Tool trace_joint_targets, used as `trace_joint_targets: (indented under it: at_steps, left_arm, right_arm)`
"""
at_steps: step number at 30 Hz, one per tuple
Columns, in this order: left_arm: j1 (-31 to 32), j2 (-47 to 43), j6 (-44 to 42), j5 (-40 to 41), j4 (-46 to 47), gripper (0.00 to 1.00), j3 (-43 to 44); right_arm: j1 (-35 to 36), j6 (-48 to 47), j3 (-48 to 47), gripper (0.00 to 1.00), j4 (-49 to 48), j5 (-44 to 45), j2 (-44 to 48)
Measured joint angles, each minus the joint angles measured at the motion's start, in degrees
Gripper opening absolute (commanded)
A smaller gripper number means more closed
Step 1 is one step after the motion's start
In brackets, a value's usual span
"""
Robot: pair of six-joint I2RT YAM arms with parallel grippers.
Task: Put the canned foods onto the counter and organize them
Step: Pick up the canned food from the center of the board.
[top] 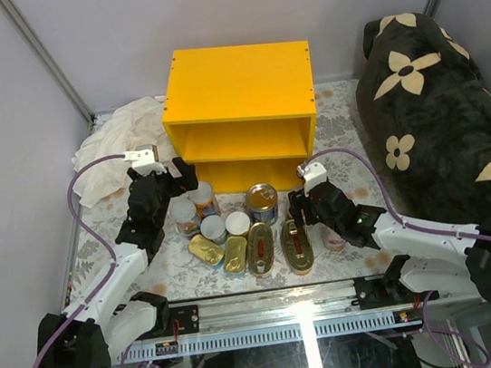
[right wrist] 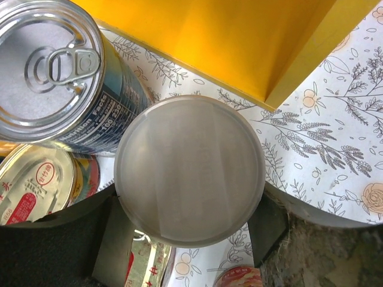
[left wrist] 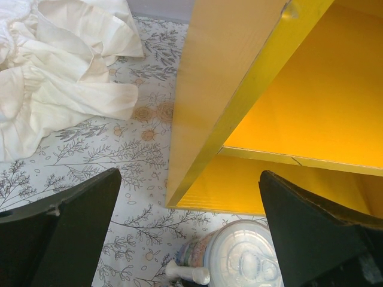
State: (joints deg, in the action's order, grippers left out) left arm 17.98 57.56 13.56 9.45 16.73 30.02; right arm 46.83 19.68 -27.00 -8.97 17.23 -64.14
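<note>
White-lidded can point(right wrist: 190, 170) stands upright just in front of the counter point(top: 235, 80), near its front right corner. Its axis is vertical and the lid faces the right wrist cam. Right end effector point(right wrist: 190, 203) straddles it, one finger on each side. The lid hides the contact lines, so I can't tell if it's clamped or only bracketing.

Steel can point(right wrist: 51, 72) is just beside it, toward the counter's middle. Oval tin point(right wrist: 36, 185) lies farther out from the counter.

Right arm is clearly the nearer one. My read: lift straight up, then carry forward onto the counter, watching the steel can.

Left end effector point(left wrist: 190, 176) is fully released and hovers at the counter's front left corner, with a second can point(left wrist: 242, 263) below it.

Overhead shows the whole cluster and no tin on the counter top, but the right wrist blocks the bracketed can. Only the right wrist cam shows that.
</note>
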Motion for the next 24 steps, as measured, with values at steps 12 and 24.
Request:
trace_joint_targets:
  at_steps: [12,24]
  left_arm:
    - [0.0,0.0,0.0,0.0,0.0,1.0,-0.4]
    - [0.0,0.0,0.0,0.0,0.0,1.0,-0.4]
  right_arm:
    - [0.0,-3.7,-9.1,0.15,14.8,-2.4,6.2]
    - [0.0,-7.8,-44.2,0.12,35.8,-6.9,2.2]
